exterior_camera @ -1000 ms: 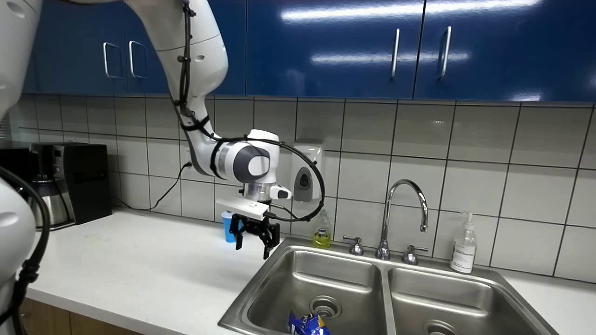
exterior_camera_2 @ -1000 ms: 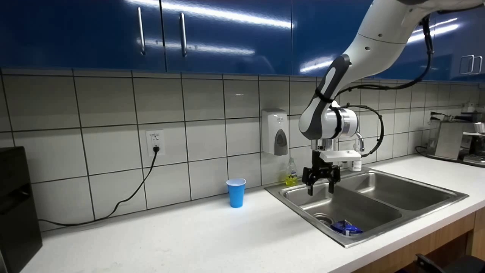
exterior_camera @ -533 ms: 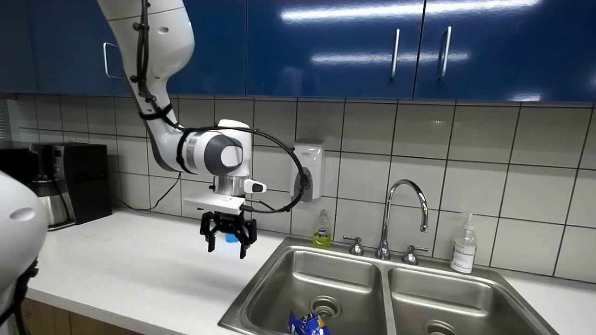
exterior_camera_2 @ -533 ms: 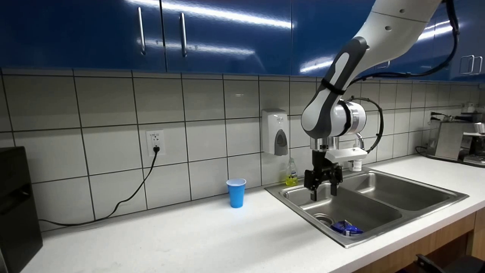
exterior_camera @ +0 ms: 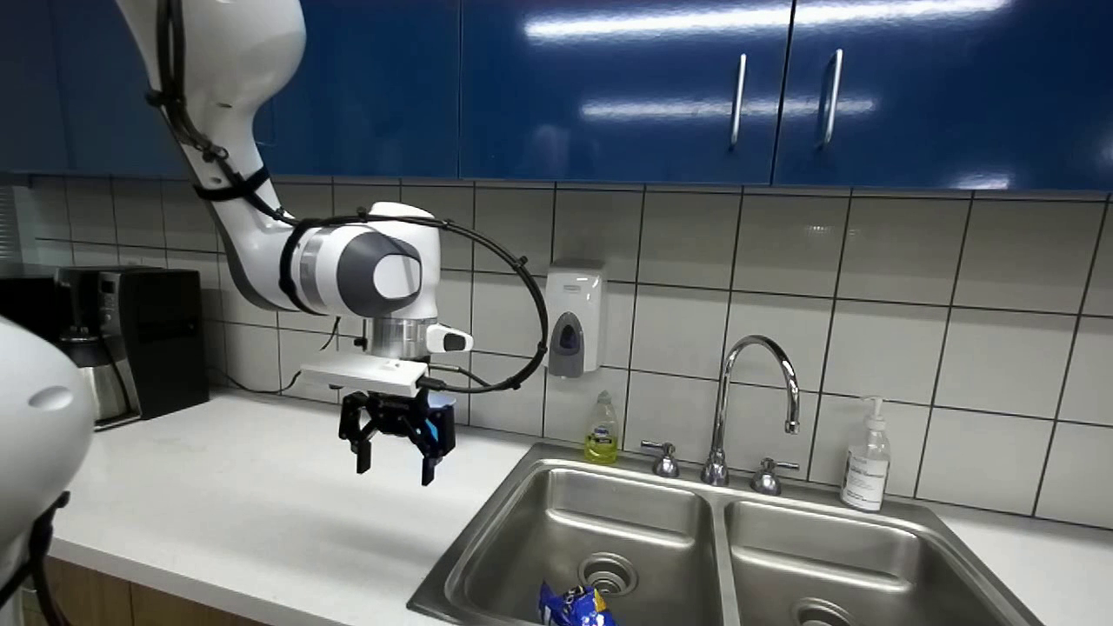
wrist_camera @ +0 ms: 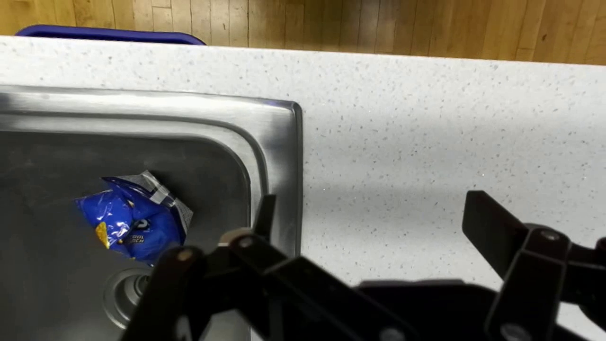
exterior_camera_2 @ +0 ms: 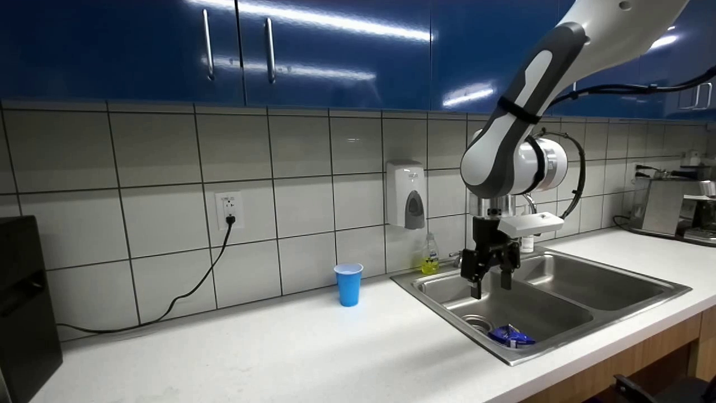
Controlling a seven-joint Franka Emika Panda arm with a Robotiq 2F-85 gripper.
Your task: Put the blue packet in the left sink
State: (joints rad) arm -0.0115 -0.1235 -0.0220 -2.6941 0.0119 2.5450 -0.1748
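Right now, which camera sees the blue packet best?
The wrist view: the blue packet looks biggest, seen from above. Both exterior views show it smaller; in an exterior view, the picture's bottom edge crops the blue packet.

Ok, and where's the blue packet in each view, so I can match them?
In an exterior view: blue packet at the bottom edge, partly cut off.
In an exterior view: blue packet at lower right.
In the wrist view: blue packet in the left half.
Shared landmark: the round drain close to it in all three.
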